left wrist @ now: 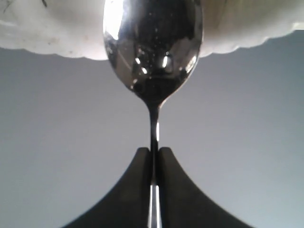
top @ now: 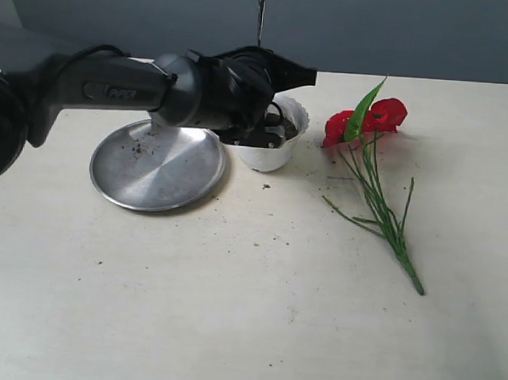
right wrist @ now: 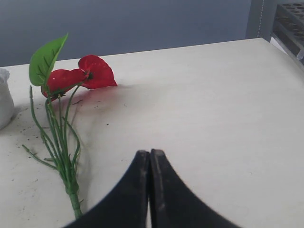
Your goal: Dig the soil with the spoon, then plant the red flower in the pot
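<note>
"While the black left arm reaches in from the left edge of the exterior view, what is its gripper (left wrist: 154,153) holding?" asks the desk.

"The spoon (left wrist: 152,52)," the photographer replies. "The left wrist view shows the black fingers clamped on its long thin handle. The shiny bowl sits right at the wavy rim of the pot (top: 283,156). In the exterior view that gripper hangs over the pot's mouth, just above the middle of the frame, and hides most of it."

"Where is the soil?"

"Dark specks of soil (top: 139,147) dot the round steel plate (top: 157,172), which lies centre left, its edge just beside the pot. A few more crumbs are scattered over the pale worktop (top: 230,316) below them. I cannot tell how much lies inside the pot, as the gripper covers it."

"And the red flower (top: 379,116)?"

"It lies flat on the worktop at the right of the frame, apart from the pot. The petals and one broad green leaf are toward the upper right. The thin green stems trail down toward the lower right."

"The other arm?"

"The right gripper (right wrist: 150,156) has its fingers pressed together with nothing between them. It is poised above bare worktop near the stem ends, touching neither stems nor petals."
</note>
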`<state>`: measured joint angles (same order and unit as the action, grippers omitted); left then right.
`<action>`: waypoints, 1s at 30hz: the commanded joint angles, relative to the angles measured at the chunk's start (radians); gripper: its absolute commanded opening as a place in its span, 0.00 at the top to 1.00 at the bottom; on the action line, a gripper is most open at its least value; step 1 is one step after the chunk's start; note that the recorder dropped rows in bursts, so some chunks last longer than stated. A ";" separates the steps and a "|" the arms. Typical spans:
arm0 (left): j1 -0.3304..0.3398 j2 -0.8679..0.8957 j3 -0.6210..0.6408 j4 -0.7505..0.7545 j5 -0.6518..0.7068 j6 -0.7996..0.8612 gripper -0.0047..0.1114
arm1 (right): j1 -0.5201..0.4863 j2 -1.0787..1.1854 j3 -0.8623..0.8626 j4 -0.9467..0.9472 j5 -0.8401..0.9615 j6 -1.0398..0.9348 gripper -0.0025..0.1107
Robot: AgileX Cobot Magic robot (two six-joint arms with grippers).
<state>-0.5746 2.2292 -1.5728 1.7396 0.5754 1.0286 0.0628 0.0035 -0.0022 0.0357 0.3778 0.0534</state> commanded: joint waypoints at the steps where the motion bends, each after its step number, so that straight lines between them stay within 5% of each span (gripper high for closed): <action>1: 0.003 -0.013 -0.003 0.005 -0.044 0.002 0.96 | -0.004 -0.004 0.002 -0.001 -0.015 -0.003 0.98; 21: -0.010 0.016 0.003 0.005 -0.066 0.002 0.96 | -0.004 -0.004 0.002 -0.001 -0.012 -0.003 0.98; 30: -0.016 0.014 0.102 0.005 -0.046 0.000 0.96 | -0.004 -0.004 0.002 -0.001 -0.012 -0.003 0.98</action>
<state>-0.5859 2.2363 -1.5121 1.7753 0.5324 1.0273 0.0628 0.0035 -0.0022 0.0357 0.3778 0.0534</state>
